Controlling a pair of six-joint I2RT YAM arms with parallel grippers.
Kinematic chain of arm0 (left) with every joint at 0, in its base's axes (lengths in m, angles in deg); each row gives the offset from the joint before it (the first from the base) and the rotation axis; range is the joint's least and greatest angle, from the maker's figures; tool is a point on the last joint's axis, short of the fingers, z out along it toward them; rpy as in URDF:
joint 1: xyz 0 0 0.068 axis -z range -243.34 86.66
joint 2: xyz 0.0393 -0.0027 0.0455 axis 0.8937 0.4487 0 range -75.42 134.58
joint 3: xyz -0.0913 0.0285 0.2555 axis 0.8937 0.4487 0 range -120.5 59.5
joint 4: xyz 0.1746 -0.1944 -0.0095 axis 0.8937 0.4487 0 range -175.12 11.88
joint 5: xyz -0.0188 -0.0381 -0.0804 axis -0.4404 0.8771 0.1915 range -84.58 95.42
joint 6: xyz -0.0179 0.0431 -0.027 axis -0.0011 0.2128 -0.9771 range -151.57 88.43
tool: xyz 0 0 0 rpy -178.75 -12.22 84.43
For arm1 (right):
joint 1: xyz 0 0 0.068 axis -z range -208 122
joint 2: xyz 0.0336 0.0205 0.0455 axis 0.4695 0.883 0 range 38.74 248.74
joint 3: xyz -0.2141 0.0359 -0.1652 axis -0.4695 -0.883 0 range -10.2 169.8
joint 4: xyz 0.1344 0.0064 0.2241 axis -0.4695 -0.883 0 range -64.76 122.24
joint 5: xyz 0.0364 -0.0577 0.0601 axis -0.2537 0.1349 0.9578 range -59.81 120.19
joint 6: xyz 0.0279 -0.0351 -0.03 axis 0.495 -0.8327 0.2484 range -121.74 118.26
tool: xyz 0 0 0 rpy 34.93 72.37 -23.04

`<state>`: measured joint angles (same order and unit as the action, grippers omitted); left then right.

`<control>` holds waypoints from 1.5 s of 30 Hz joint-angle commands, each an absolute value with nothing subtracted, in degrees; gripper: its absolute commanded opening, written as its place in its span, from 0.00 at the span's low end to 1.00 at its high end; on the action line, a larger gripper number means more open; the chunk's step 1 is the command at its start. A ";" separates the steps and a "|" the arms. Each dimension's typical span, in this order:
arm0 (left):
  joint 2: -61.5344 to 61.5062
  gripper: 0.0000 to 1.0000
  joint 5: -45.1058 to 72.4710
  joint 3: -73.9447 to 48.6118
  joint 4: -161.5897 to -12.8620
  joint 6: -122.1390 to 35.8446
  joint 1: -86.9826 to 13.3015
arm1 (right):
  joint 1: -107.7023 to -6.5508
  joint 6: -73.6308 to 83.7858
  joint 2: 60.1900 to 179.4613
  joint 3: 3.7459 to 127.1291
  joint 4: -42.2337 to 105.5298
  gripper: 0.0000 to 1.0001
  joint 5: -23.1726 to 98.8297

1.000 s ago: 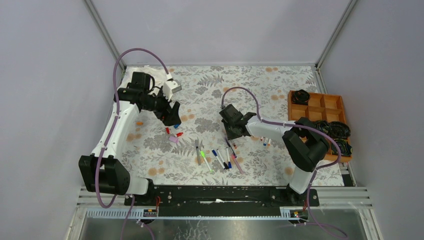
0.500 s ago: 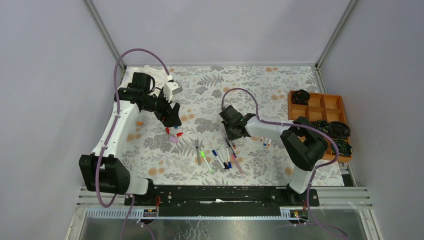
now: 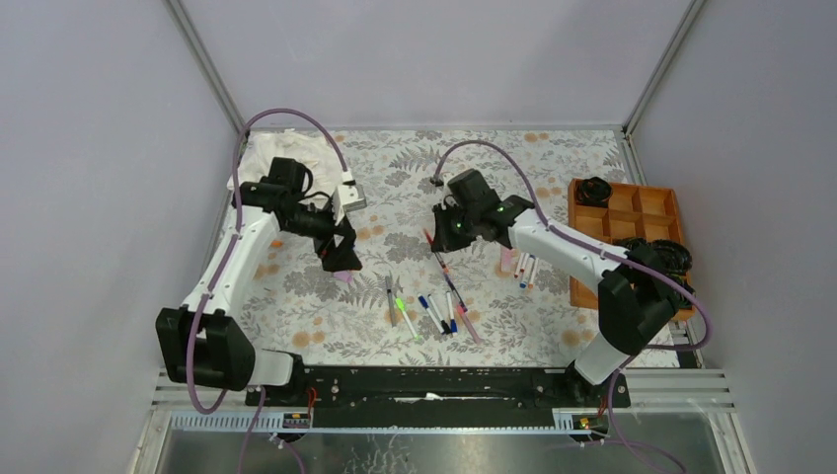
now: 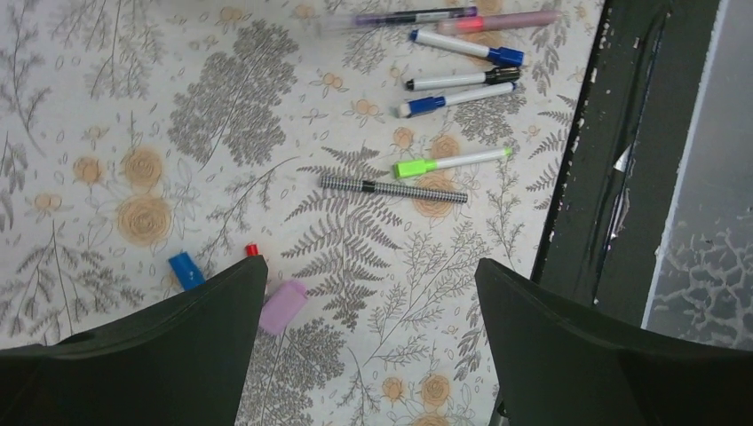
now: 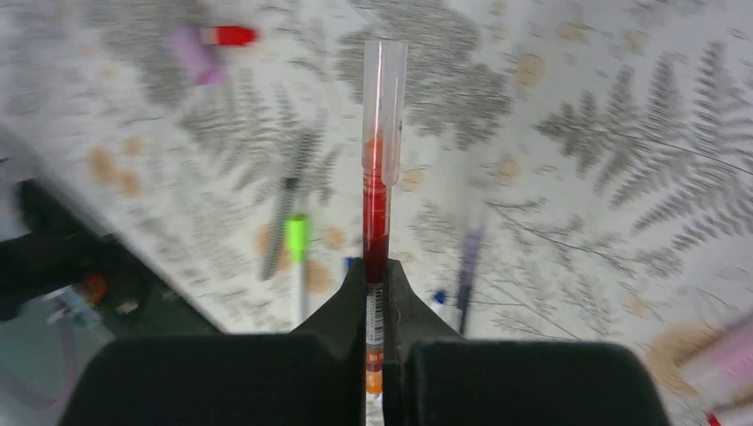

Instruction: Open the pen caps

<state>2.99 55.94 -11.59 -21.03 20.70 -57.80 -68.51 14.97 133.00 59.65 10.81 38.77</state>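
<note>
Right gripper (image 5: 376, 293) clamped on red pen (image 5: 376, 209), clear cap (image 5: 384, 89) on; barrel label (image 5: 374, 324) unreadable. Left gripper (image 4: 368, 275) wide open, empty.

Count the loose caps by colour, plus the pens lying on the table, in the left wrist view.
Blue cap: 1
Red cap: 1
Pink cap: 1
Pens: 7
Total: 10
</note>
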 commanded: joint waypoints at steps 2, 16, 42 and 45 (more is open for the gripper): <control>-0.37 0.96 59.68 -9.98 -18.63 31.19 -53.55 | -66.76 15.91 133.04 64.41 8.10 0.00 73.05; 1.35 0.87 58.38 -7.52 -20.98 34.95 -44.80 | -67.54 23.22 139.50 64.32 16.48 0.00 100.12; 3.49 0.00 50.75 -6.68 -23.19 31.62 -37.96 | -70.32 33.24 145.61 62.64 26.81 0.31 97.08; 3.34 0.00 50.17 -6.84 -23.20 31.78 -37.96 | -71.07 33.33 146.22 62.73 26.60 0.31 97.07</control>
<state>3.04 51.38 -5.55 -21.14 32.09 -38.30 -69.28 30.73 145.18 62.79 24.06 96.80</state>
